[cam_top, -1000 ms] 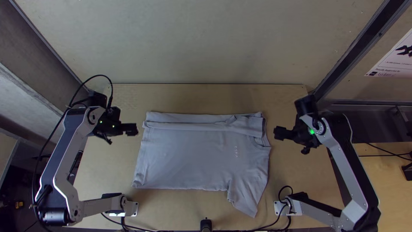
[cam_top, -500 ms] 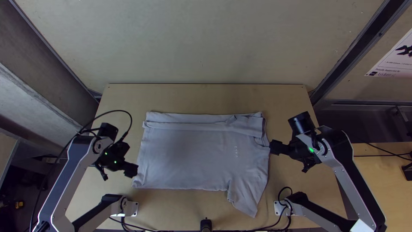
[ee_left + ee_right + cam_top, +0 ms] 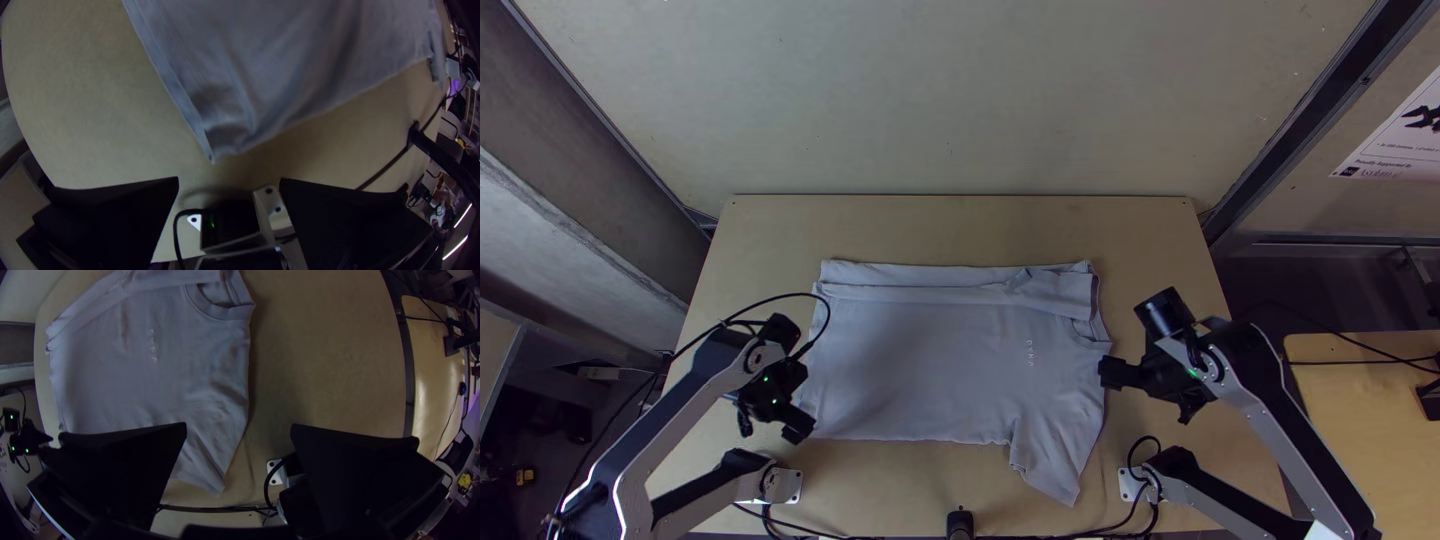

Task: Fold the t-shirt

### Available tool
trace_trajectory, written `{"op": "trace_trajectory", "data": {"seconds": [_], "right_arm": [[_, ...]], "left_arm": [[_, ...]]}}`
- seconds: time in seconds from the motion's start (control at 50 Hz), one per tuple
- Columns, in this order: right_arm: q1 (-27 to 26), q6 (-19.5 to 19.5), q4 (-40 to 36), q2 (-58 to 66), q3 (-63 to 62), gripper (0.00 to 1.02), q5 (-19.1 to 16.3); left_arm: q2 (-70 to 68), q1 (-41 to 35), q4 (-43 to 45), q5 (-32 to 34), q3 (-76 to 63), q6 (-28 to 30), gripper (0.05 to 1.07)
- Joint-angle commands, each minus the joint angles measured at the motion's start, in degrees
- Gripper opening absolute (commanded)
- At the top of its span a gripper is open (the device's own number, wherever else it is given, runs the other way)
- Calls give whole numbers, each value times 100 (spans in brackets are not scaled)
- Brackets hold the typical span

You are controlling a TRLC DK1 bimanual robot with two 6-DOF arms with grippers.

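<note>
Lying flat, far side folded over, the pale t-shirt (image 3: 930,360) looks creased, left pincer (image 3: 799,429) and right pincer (image 3: 1104,372) both wide.

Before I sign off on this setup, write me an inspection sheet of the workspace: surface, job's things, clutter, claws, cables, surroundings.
Surface: light wooden table, under the shirt.
Job's things: grey t-shirt, lying sideways, collar to the right; far side folded over in a band, near sleeve spread toward the near edge.
Clutter: black stand on the side table at the right.
Left claw: open, by the shirt's near left corner.
Right claw: open, at the shirt's right edge.
Cables: one looping over the left arm; another near the table's near edge.
Surroundings: pale wall behind; poster at the upper right.
</note>
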Motion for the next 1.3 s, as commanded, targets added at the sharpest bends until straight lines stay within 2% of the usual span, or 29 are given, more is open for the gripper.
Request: {"op": "trace_trajectory", "data": {"seconds": [0.0, 0.24, 0.32, 0.48, 0.64, 0.74, 0.82, 0.86, 0.88, 0.9, 1.18, 1.28], "right_arm": [[121, 126, -105, -36, -127, 95, -68], [209, 117, -105, 8, -100, 95, -68], [244, 108, -105, 17, -153, 95, -68], [349, 91, -96, 43, -408, 95, -68], [420, 56, -26, 52, -768, 95, -68], [455, 47, 36, 78, -927, 95, -68], [464, 47, 124, 96, -988, 95, -68], [472, 56, 150, 131, -1006, 95, -68], [481, 56, 150, 148, -1032, 95, -85], [499, 56, 150, 184, -1058, 95, -129], [912, 135, 168, 702, -1384, 95, -938], [1035, 143, 168, 1001, -1410, 95, -1114]], "left_arm": [[493, -151, 98, -103, -118, -287, 102], [1311, -397, 520, -199, -154, -541, 101], [1469, -415, 572, -261, -154, -550, 92], [1671, -546, 634, -305, -189, -550, 91], [1829, -705, 634, -305, -171, -550, 78], [1996, -749, 643, -305, -171, -541, 59], [1988, -863, 651, -305, -171, -541, 40], [1970, -907, 678, -305, -171, -533, 25], [1961, -924, 766, -305, -180, -506, 11], [1961, -924, 854, -305, -206, -489, 7], [1891, -828, 854, -278, -127, -454, 8], [1882, -705, 862, -287, -101, -401, 8]]}}
